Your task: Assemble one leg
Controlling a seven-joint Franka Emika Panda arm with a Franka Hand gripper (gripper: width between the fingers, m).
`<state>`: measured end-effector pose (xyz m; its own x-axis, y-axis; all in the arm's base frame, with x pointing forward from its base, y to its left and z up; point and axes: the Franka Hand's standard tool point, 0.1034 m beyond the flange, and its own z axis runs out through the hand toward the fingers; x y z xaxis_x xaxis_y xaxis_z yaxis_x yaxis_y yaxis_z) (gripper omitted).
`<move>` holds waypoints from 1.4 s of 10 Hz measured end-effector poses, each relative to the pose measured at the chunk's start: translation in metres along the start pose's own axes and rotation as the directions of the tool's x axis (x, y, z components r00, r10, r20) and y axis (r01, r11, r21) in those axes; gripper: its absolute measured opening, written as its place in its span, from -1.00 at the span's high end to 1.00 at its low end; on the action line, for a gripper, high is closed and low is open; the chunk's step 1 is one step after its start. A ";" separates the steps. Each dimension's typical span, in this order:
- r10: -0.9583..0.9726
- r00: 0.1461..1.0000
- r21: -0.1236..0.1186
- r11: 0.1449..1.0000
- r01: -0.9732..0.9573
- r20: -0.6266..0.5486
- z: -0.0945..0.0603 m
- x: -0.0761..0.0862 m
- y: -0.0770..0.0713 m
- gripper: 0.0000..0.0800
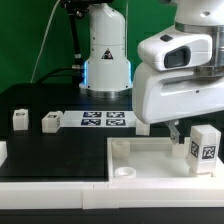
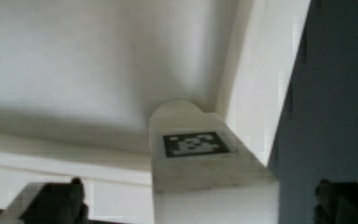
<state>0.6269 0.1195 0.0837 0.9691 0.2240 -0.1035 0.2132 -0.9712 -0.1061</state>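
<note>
gripper (image 2: 197, 205) wide open, 2 fingers (image 2: 51, 203) straddling the leg (image 2: 195, 143), no contact. It stands upright on the tabletop (image 1: 150, 160) at the exterior view's right end (socket seating unclear). Looks like the grasp step. Next: close squarely, keep it vertical.

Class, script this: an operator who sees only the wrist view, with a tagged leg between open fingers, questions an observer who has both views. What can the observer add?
Operator: On the wrist view the leg lies between the open fingers of the gripper. What is it resting on?
Observer: It stands upright on the white tabletop, toward the exterior view's right.
Operator: Any other legs around?
Observer: Yes, two more legs lie on the black table, to the exterior view's left of the marker board.
</note>
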 end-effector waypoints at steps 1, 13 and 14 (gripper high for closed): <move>0.000 1.000 0.000 1.000 0.000 -0.001 0.001 0.000 0.000 -0.62; 0.569 0.821 0.013 0.822 -0.569 -0.051 0.003 -0.001 -0.003 0.26; 0.676 0.735 0.020 0.737 -0.676 -0.053 0.003 -0.001 -0.005 0.26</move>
<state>0.6249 0.1239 0.0817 0.8631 -0.4961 -0.0949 -0.5005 -0.8653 -0.0277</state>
